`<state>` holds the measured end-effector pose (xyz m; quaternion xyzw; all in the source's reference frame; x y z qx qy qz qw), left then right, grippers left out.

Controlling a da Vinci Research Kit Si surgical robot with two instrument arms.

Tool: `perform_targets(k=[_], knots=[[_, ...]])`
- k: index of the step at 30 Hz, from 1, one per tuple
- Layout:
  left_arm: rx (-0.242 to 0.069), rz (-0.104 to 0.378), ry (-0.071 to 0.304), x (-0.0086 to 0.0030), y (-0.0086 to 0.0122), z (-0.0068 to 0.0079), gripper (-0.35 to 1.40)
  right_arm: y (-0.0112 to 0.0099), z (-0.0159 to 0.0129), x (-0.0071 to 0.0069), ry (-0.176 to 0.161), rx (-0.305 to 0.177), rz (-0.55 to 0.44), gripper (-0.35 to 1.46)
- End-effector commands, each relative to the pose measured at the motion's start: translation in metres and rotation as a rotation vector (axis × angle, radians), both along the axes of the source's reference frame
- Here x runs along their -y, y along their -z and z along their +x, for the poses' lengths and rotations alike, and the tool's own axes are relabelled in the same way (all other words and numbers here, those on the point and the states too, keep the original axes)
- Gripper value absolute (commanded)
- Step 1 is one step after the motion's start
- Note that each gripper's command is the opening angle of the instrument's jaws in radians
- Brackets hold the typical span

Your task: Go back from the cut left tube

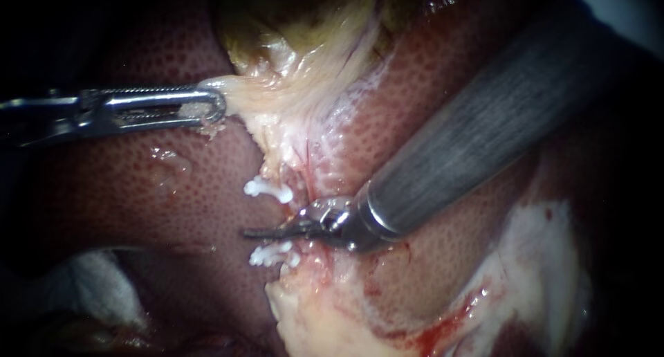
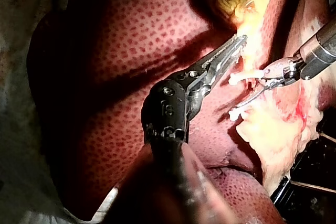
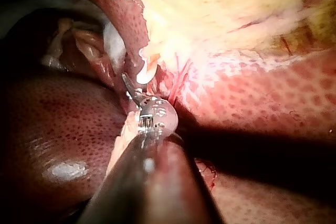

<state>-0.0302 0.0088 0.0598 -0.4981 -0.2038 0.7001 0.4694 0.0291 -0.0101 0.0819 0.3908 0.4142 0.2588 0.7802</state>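
Two white clips, an upper one (image 1: 267, 189) and a lower one (image 1: 274, 254), sit on the left tube below the pale gallbladder (image 1: 297, 59). My right instrument (image 1: 253, 232) comes in from the upper right, its thin blades lying together in the gap between the clips. The blades hide the tube itself there. In the right wrist view its tip (image 3: 127, 83) lies beside a clip (image 3: 143, 75). My left instrument (image 1: 217, 106) has its jaws shut on a pale fold of the gallbladder's edge and holds it out to the left, also seen in the left wrist view (image 2: 237, 44).
Dark red speckled liver (image 1: 117, 184) surrounds the site on both sides. Pale fatty tissue with some blood (image 1: 325, 308) lies below the clips. White gauze (image 1: 97, 281) sits at the lower left. The right instrument's thick shaft (image 1: 470, 135) crosses the upper right.
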Motion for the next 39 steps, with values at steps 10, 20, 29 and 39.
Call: perform_targets(k=[10, 20, 29, 39], knots=[[0.000, 0.000, 0.000, 0.0001, -0.0001, 0.0000, -0.35, -0.0001, -0.0001, -0.0002, 0.013, -0.013, -0.033, -0.35], [0.000, 0.000, 0.000, 0.0001, -0.0001, 0.0000, -0.35, -0.0004, -0.0003, -0.0004, 0.019, -0.019, -0.048, -0.35], [0.000, 0.000, 0.000, 0.0001, -0.0001, 0.0000, -0.35, -0.0002, -0.0009, -0.0007, -0.012, -0.010, -0.243, 1.35], [0.000, 0.000, -0.001, 0.0001, -0.0001, 0.0001, -0.35, 0.0004, -0.0020, -0.0004, 0.007, -0.037, -0.255, 1.43]])
